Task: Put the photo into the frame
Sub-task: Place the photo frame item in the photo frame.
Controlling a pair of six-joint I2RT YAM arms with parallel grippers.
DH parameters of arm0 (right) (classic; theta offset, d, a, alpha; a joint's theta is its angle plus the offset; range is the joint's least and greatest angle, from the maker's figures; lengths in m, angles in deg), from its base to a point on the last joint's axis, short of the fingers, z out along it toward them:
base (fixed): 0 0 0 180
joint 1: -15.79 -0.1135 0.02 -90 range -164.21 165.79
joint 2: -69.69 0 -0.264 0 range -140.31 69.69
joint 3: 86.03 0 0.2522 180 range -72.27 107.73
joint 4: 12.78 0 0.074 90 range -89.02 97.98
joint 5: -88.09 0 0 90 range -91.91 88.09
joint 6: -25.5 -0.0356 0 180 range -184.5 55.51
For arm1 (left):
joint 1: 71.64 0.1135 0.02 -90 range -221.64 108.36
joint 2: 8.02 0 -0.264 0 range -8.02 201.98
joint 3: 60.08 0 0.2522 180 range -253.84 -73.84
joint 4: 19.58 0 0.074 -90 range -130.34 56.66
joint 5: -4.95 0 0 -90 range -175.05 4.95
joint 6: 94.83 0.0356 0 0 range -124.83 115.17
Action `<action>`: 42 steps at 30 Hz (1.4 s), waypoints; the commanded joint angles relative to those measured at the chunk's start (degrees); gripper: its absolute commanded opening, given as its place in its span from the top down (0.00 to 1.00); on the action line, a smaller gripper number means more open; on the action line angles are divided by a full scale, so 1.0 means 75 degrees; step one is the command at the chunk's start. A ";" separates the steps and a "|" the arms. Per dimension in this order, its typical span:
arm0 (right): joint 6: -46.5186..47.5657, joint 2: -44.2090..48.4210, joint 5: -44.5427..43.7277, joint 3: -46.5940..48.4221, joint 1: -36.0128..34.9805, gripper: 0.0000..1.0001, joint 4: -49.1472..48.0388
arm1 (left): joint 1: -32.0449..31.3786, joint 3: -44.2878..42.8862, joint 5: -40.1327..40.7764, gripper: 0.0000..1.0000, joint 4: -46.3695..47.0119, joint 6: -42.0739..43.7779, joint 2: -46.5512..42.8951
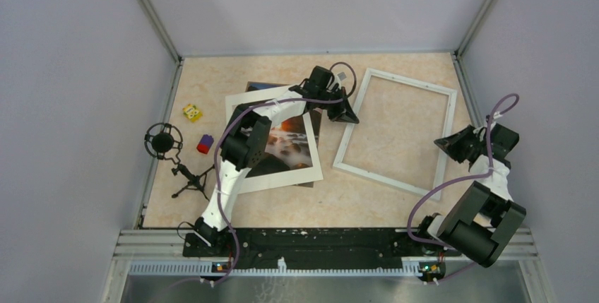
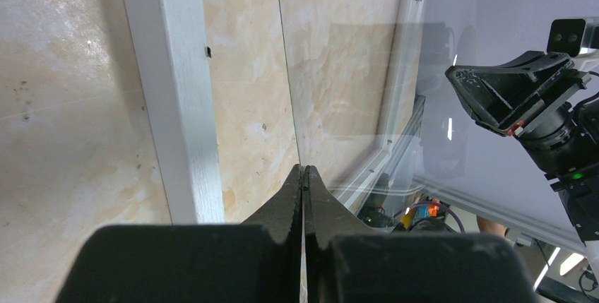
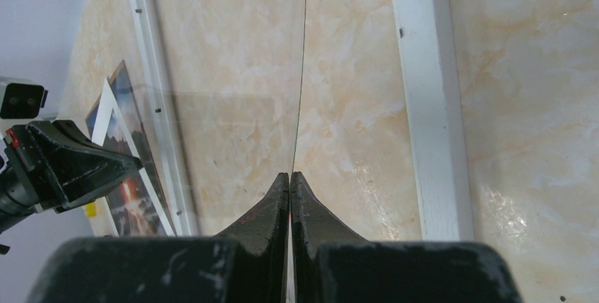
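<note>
Top cam: the photo [image 1: 291,140] isn't in the frame [image 1: 385,181] yet. It's flat on the tabletop [image 1: 367,208] just left of the frame, under a white mat [image 1: 279,177] and partly under your left arm [image 1: 244,144]. Its long side runs roughly near-to-far, tilted a bit, and the frame tilts the same way. Left gripper [image 1: 346,111] hangs over the frame's left bar and right gripper [image 1: 452,144] is at its right bar, so the left arm is way nearer the photo imo.

Left wrist: gripper [image 2: 303,169] is pinched tight. A thin edge line runs out from the tips w/ reflections beside it, so it looks clamped on a clear sheet [image 2: 353,98] over the frame bar [image 2: 184,91].

Right wrist: same deal, gripper [image 3: 290,174] is closed on that sheet's edge. The photo [image 3: 131,200] sits off to the left, past the far bar.

No brands or readable text anywhere. The yellow block [image 1: 192,112] has marks, but too small to read.
</note>
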 commanded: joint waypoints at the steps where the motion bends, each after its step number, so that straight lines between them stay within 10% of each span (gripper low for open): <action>1: 0.0058 -0.0154 -0.0561 0.0398 0.0096 1.00 -0.0581 | 0.0250 -0.0531 0.0017 1.00 0.0288 -0.0033 0.0146; 42: 0.0122 -0.0894 -0.1125 0.0102 0.0115 1.00 -0.0562 | 0.0084 -0.0596 -0.0057 1.00 0.0307 -0.0252 0.0694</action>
